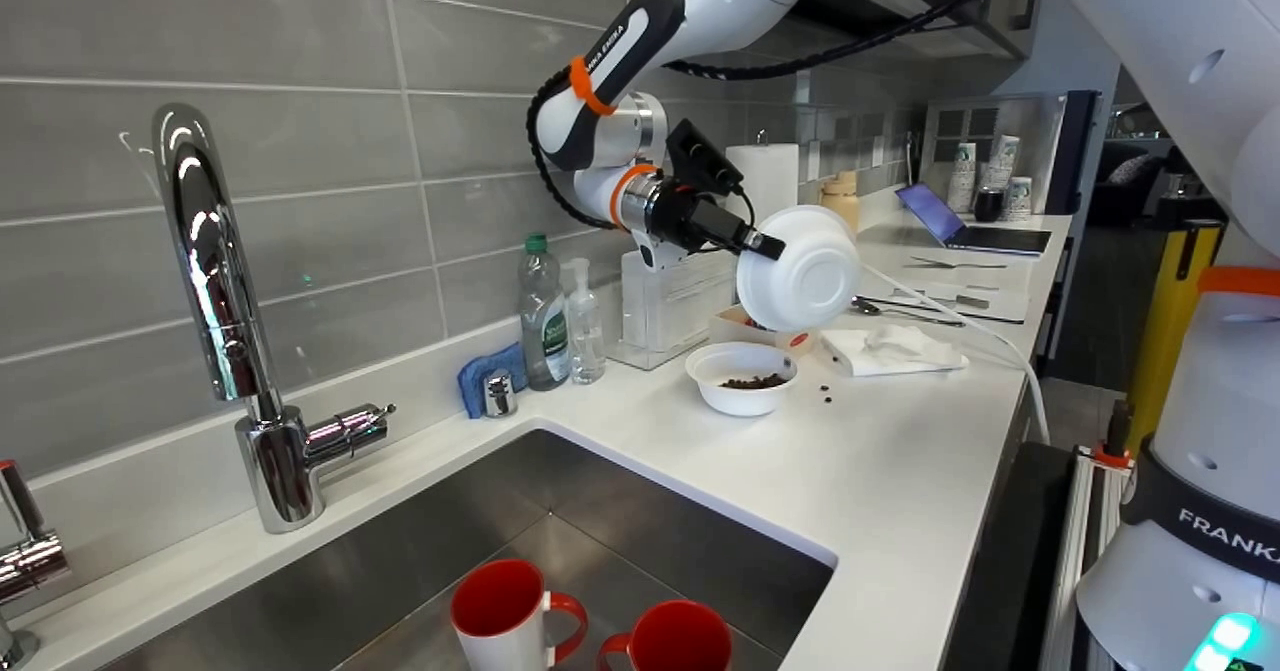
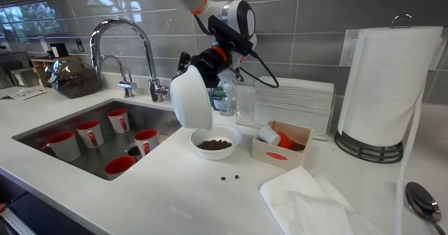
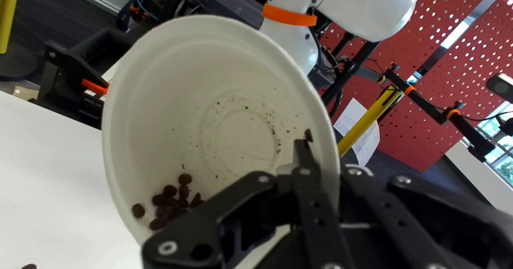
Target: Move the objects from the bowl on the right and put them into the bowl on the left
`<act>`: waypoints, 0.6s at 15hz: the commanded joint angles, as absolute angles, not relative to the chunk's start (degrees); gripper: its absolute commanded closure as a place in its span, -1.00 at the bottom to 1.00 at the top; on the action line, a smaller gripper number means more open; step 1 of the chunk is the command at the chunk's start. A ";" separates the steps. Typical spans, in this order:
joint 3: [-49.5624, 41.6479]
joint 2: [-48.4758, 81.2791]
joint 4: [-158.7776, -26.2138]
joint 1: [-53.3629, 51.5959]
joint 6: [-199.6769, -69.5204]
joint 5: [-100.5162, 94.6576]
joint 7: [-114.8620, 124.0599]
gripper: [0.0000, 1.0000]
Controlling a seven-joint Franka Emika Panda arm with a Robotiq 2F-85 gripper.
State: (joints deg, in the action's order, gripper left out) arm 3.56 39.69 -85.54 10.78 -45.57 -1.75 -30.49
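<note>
My gripper (image 1: 768,245) is shut on the rim of a white bowl (image 1: 800,276) and holds it in the air, tipped steeply onto its side. The held bowl also shows in an exterior view (image 2: 190,98). In the wrist view one finger is inside the bowl (image 3: 240,80) and the other is outside, partly hidden by the rim. Several brown beans (image 3: 170,205) lie in its lower side, and one sits near the fingertip. A second white bowl (image 2: 211,154) stands upright on the counter below, with a pile of brown beans (image 2: 214,144) in it.
Two loose beans (image 2: 230,177) lie on the counter. A small box (image 2: 280,156), a napkin holder (image 2: 294,102) and soap bottles (image 1: 545,321) stand near the bowl. The sink (image 1: 560,531) holds several red-and-white mugs. A tap (image 1: 200,251), paper towel roll (image 2: 388,88) and napkins (image 2: 308,207) are around.
</note>
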 commanded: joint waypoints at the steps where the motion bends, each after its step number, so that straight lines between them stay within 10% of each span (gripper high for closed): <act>1: 4.09 38.94 -85.53 10.58 -45.57 -1.80 -30.32 1.00; 9: 4.95 36.18 -86.51 8.71 -45.57 -1.84 -29.05 1.00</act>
State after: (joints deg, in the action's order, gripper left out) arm 4.51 38.81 -85.53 9.59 -45.57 -1.75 -30.14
